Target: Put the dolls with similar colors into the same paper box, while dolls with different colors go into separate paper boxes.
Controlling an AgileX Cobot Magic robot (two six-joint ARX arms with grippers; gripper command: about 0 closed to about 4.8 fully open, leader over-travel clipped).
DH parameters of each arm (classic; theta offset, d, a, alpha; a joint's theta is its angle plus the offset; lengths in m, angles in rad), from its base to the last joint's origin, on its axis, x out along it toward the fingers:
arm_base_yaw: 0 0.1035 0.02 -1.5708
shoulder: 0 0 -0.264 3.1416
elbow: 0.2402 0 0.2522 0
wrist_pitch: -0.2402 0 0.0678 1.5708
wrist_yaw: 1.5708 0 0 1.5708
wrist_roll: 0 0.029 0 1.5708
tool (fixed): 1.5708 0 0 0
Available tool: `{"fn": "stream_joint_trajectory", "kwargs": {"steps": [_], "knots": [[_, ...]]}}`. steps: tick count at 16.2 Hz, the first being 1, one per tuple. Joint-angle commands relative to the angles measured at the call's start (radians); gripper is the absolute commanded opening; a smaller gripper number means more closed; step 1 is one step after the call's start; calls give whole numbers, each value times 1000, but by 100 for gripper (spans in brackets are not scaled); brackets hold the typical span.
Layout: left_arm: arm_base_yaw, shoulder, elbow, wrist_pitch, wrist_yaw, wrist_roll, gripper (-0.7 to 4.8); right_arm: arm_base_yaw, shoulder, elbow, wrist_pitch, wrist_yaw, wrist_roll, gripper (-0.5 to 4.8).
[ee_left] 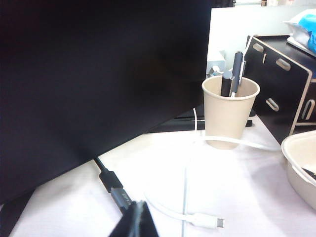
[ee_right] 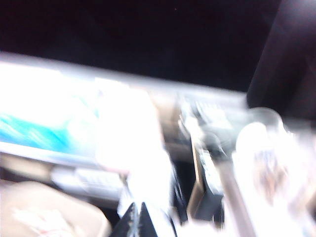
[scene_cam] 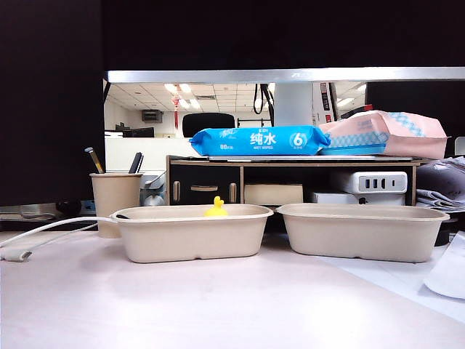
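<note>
The right gripper is seen only as closed dark fingertips at the edge of the blurred right wrist view, with nothing visibly held; it is aimed toward the shelf, with a pale tray corner close beside it. The left gripper is likewise closed and empty, and is held over the table by the pen cup, with the left tray to one side of it. From the front, no arm is seen. A yellow doll is seen poking above the left tray's rim; the right tray is placed just beside it, long sides facing the camera. Its contents are hidden, and no doll is seen on the table, so sorting is judged to be near complete.
</note>
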Motion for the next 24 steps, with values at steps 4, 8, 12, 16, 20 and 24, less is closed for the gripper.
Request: {"fn": "stream_joint_trajectory", "kwargs": {"steps": [4,8,12,16,20,24], "knots": [[0,0,1,5,3,-2,-5,-127,-1,-387,507,-143,175,4],[0,0,1,5,3,-2,-5,-189,-2,-494,534,-145,197,4],[0,0,1,5,3,-2,-5,-242,-2,-575,615,-143,232,4],[0,0,1,5,3,-2,-5,-242,-2,-585,634,-143,232,4],[0,0,1,5,3,-2,-5,-242,-2,-585,629,-143,231,4],[0,0,1,5,3,-2,-5,-242,-2,-585,629,-143,231,4]]}}
